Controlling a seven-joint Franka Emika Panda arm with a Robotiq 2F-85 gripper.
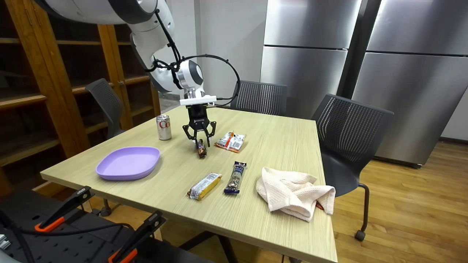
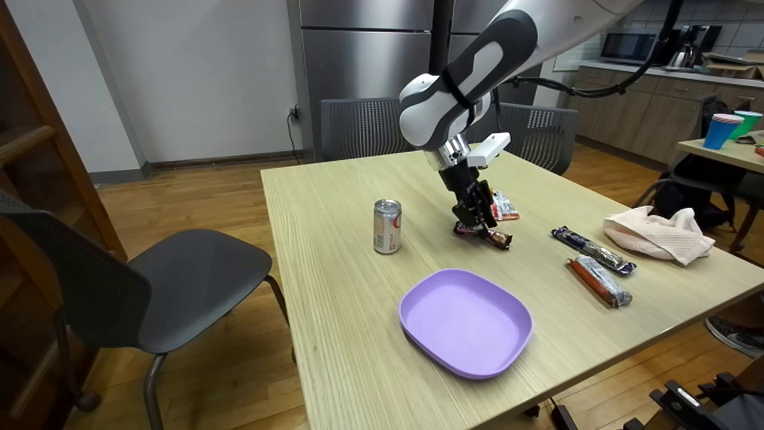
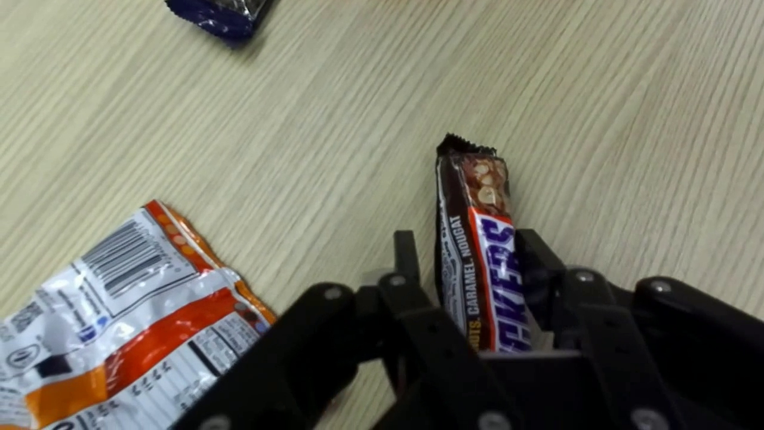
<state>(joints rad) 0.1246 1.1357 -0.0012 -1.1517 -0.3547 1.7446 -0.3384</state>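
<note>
Snickers bar [image 3: 484, 257] on the table [image 2: 334, 263], and you have it right between the fingers [image 3: 407, 257] of your gripper [image 3: 467, 239]! You're down low, arm [image 2: 558, 30] slanting over the tabletop, fingertips close to the surface. Check your wrist view: your jaws stand partway apart, straddling the bar near its middle. On the right of that view a finger looks snug against the wrapper; on the left, a strip of tabletop shows between finger and bar, so you aren't pinching it from both sides.

Just beside you lies the snack bag [image 3: 137, 322], orange and white, barcode facing up. Over on the bar's other side, the soda can [image 2: 387, 227] stands upright, which puts your bar between those two in both exterior views. Near you too, the purple plate [image 2: 465, 322], closer to the table's edge.

Farther along, in an exterior view, you've got a dark-blue wrapped bar [image 1: 236, 178] beside a silver-and-yellow bar [image 1: 204, 186], the two lying apart, then a crumpled pale cloth [image 1: 292, 193] near the table's side. Dark chairs [image 1: 353, 138] stand around you, with steel refrigerators [image 1: 303, 69] behind.
</note>
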